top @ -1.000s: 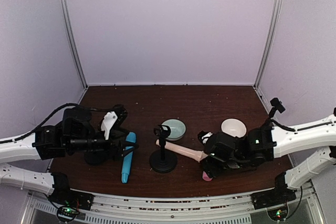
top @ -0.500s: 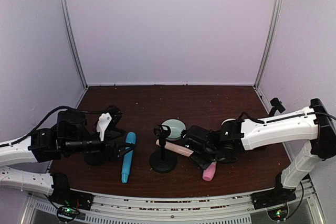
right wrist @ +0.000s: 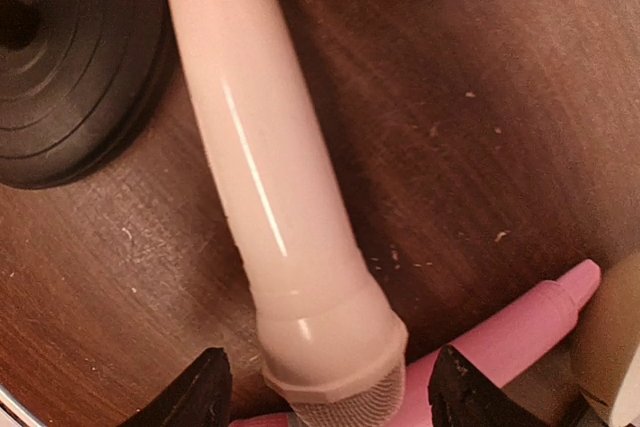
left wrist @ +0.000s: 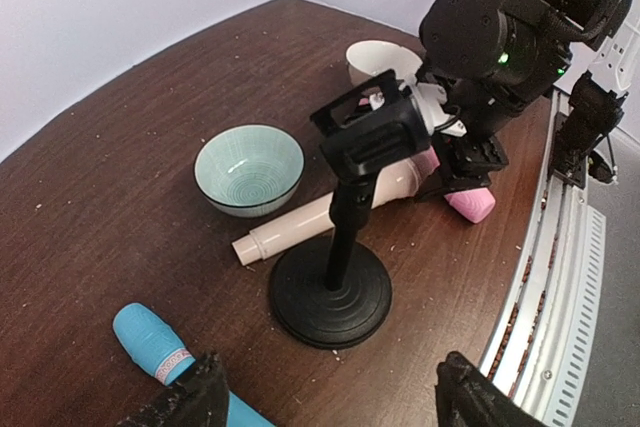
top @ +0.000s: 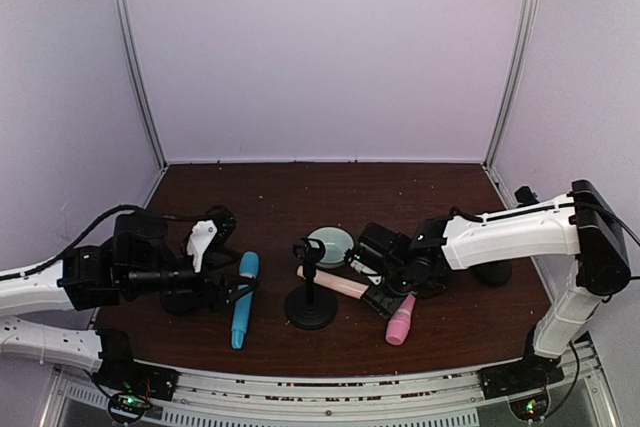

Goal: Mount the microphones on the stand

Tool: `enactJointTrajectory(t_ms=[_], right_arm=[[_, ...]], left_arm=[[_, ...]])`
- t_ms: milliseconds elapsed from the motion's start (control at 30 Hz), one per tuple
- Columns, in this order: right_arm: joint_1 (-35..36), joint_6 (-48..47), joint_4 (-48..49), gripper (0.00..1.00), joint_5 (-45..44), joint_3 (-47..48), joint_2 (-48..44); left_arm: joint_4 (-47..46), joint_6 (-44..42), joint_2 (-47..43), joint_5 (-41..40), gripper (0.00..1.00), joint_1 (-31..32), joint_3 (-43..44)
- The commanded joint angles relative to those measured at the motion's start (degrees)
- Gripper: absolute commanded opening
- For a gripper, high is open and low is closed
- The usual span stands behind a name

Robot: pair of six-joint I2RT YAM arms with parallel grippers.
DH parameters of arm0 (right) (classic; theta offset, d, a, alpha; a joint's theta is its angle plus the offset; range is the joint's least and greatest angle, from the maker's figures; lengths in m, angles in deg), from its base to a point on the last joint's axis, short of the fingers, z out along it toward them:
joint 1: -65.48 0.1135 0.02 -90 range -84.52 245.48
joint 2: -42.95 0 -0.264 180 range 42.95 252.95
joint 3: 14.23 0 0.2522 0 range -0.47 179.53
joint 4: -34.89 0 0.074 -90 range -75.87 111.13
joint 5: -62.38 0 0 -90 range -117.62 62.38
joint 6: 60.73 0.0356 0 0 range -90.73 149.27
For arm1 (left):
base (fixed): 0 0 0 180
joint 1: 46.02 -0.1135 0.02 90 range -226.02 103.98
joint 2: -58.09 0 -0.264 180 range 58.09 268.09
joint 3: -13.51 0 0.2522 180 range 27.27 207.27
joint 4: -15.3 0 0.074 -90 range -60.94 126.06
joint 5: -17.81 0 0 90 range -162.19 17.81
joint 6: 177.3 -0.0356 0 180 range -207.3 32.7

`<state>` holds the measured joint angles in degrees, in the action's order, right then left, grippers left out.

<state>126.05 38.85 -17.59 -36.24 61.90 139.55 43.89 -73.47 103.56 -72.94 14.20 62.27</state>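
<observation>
The black stand (top: 311, 305) sits mid-table with its clip (top: 308, 249) empty. The cream microphone (top: 336, 282) lies just right of it, head to the right. The pink microphone (top: 400, 326) lies beside that head. The sky-blue microphone (top: 242, 300) lies left of the stand. My right gripper (right wrist: 335, 392) is open, low over the cream microphone (right wrist: 270, 167), one finger on each side of its head. The pink microphone (right wrist: 520, 327) crosses under that head. My left gripper (left wrist: 330, 412) is open and empty, near the stand (left wrist: 335, 287) and beside the blue microphone (left wrist: 150, 342).
A teal bowl (top: 331, 244) stands behind the stand. A white bowl (left wrist: 382, 55) sits behind the right arm. The enclosure walls close the back and sides. A metal rail (top: 330, 387) runs along the near edge.
My right arm has reached left toward the stand, its gripper now over the cream microphone's head, leaving the pink microphone uncovered. The left arm has shifted only slightly.
</observation>
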Motion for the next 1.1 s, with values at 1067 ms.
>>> enactJointTrajectory(t_ms=[1067], right_arm=[[-3.0,4.44,-10.61,0.32,5.88,6.99,-19.02]], left_arm=[[11.02,-19.08,8.09,2.07,0.75,0.33,20.52]])
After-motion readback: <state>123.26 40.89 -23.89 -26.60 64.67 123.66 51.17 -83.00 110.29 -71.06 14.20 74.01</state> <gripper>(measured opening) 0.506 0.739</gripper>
